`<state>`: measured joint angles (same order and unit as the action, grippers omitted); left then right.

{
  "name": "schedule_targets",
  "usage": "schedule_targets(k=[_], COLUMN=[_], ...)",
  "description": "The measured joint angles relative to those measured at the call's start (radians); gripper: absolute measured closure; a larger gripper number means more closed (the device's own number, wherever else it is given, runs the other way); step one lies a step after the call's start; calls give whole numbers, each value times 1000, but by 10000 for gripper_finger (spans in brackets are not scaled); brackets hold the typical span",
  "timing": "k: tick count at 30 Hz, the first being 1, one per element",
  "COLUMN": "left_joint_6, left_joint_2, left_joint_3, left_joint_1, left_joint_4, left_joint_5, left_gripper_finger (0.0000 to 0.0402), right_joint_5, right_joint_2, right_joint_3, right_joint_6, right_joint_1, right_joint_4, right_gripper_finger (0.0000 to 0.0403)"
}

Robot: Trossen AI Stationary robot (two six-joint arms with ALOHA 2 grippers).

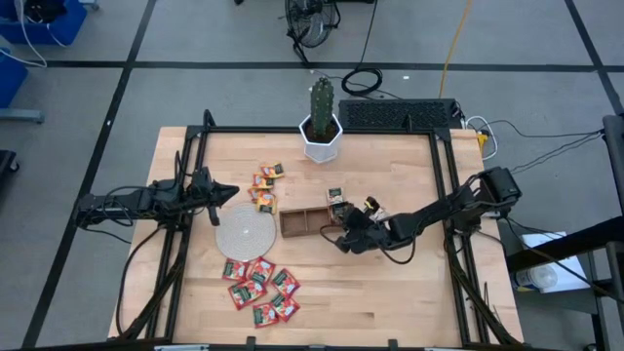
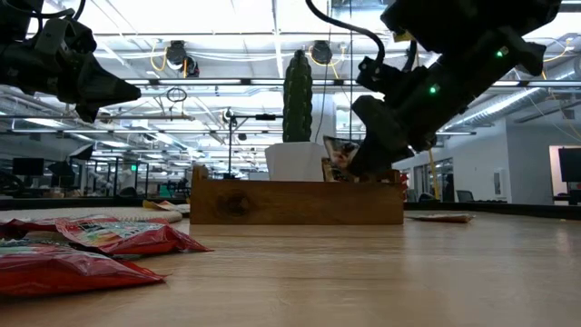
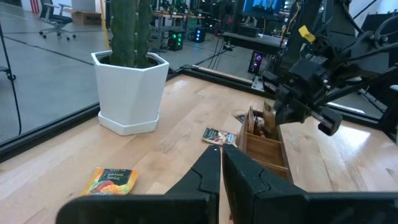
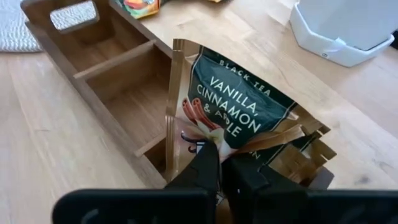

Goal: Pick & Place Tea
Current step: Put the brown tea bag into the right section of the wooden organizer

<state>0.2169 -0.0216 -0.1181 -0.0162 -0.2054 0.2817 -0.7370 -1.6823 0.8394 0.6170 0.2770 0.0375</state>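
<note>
The brown three-compartment tray (image 1: 310, 222) lies mid-table. My right gripper (image 1: 343, 234) is at its right end, shut on a dark-printed tea sachet (image 4: 239, 106) that stands over the end compartment, beside more sachets (image 4: 311, 155) there. Red sachets (image 1: 259, 288) lie flat near the front edge and orange ones (image 1: 265, 185) behind the tray. One dark-printed sachet (image 1: 335, 195) lies by the tray's far side. My left gripper (image 1: 226, 192) hovers shut above the table's left part, holding nothing. My right gripper pinches the dark-printed sachet between its two fingers at the middle of the edge below the print (image 4: 208, 142). The fingers slant down from the table's right. The sachet stands tilted, its top (image 2: 338, 153) above the tray's rim; whether its far end rests inside, I cannot tell.
A cactus in a white pot (image 1: 321, 127) stands at the far edge behind the tray. A round pale woven disc (image 1: 244, 230) lies left of the tray. A black frame (image 1: 444, 185) borders the table, with bare wood (image 1: 409, 292) at the front right.
</note>
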Motion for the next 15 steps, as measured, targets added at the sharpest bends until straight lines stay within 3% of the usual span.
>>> schedule_targets(k=[5,15], left_joint_6=[0,0], left_joint_2=[0,0], left_joint_3=[0,0], left_joint_1=[0,0], left_joint_4=[0,0], left_joint_5=[0,0], left_gripper_finger=[380,380], right_joint_5=[-47,-50], right_joint_2=[0,1], right_joint_3=[0,0], right_joint_6=[-9,-14], right_joint_1=[0,0], right_joint_4=[4,4], right_gripper_finger=[366,277])
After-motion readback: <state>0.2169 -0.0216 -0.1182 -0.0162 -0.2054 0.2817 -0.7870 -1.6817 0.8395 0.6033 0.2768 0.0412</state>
